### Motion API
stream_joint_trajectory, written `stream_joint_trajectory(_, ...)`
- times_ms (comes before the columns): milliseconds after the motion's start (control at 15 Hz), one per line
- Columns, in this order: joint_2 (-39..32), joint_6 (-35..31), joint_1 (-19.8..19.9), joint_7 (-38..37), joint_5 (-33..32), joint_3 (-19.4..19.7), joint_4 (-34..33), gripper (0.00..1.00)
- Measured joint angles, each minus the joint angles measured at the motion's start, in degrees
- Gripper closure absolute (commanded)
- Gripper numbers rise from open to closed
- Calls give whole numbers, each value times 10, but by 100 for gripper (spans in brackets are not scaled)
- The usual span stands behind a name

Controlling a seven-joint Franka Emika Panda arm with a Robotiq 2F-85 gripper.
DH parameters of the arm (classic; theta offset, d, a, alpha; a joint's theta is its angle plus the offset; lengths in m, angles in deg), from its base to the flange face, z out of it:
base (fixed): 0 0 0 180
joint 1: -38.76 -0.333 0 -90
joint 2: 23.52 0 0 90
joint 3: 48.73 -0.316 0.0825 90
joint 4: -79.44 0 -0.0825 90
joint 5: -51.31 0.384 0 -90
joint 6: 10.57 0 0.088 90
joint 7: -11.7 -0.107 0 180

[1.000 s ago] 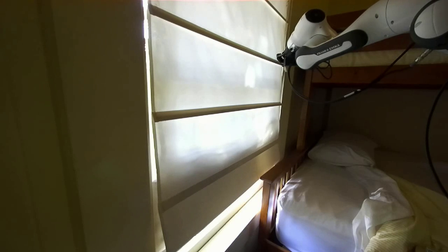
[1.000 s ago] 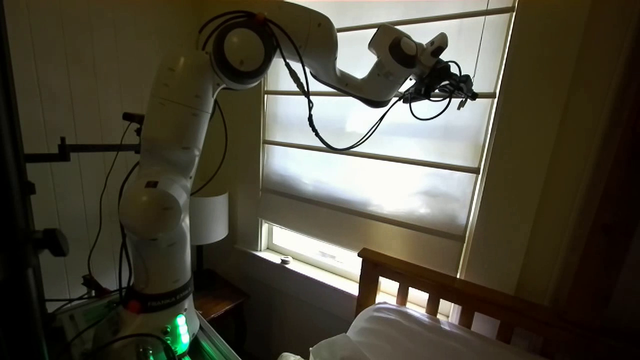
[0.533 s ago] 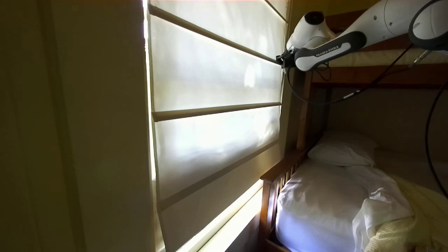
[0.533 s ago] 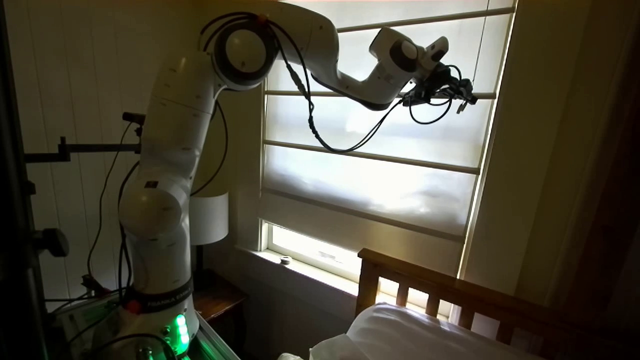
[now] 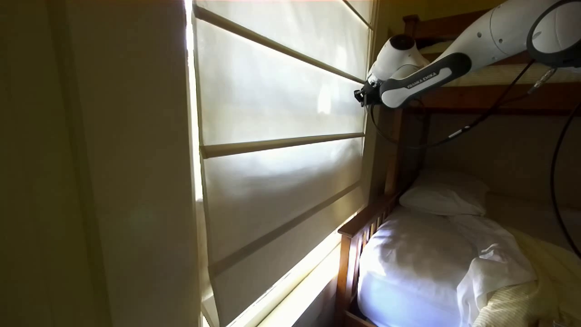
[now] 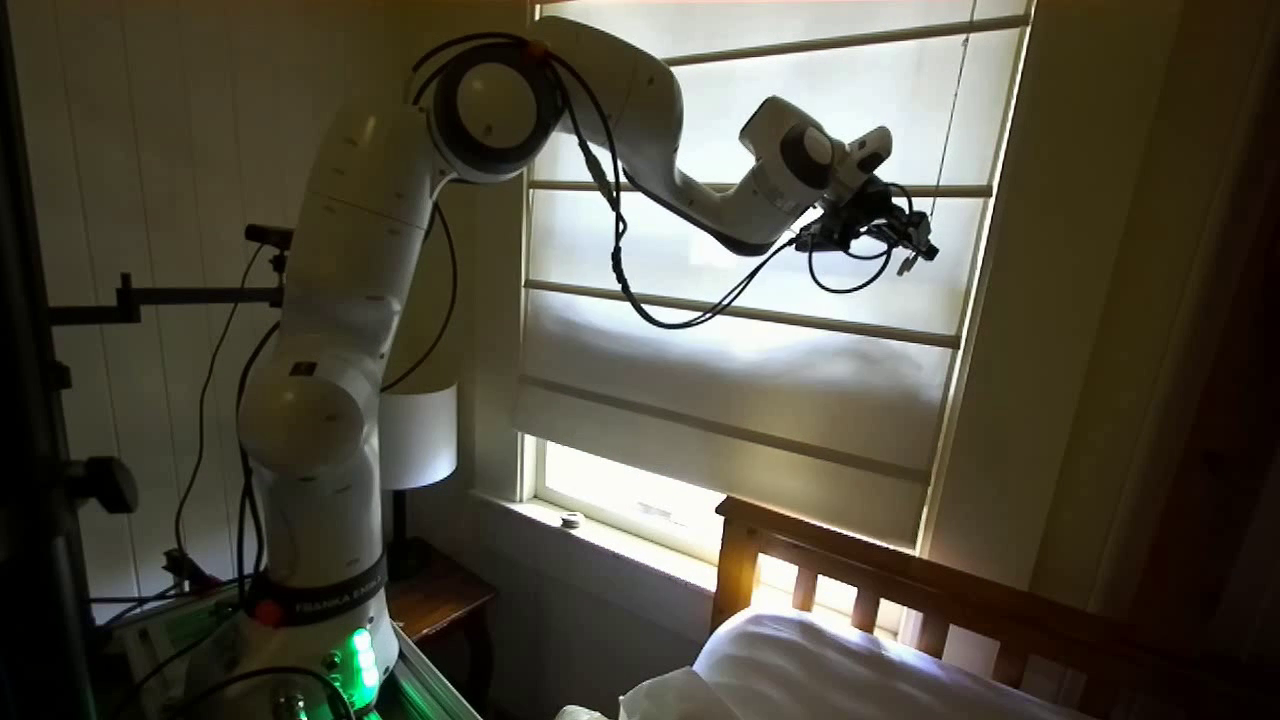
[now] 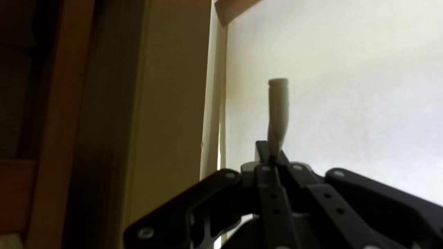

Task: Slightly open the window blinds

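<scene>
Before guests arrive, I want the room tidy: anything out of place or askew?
The white fabric sheet lies bunched on the brown wooden bed, not smoothed flat. An unidentifiable small round object sits on the white windowsill, perhaps stray. The cream fabric blinds show no tears.

home bdrm: wooden bunk bed (image 5: 458,97) w/ white bedding (image 5: 408,259) & pillow (image 5: 442,196), plus lamp (image 6: 422,438) on wooden side tbl (image 6: 445,600).

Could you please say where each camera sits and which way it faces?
Exterior view: beside the blinds, looking along them toward the bed; outer arm shows.
Exterior view: opposite the window, facing it; arm and base show.
Wrist view: on the arm, facing the blinds' edge; jaws show.
Both exterior views share blinds, arm, bed.
</scene>
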Motion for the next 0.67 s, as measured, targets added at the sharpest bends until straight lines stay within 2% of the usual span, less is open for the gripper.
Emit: stream_joint_trajectory(667, 8, -3, -6, -40, -1, 7, 141, 100)
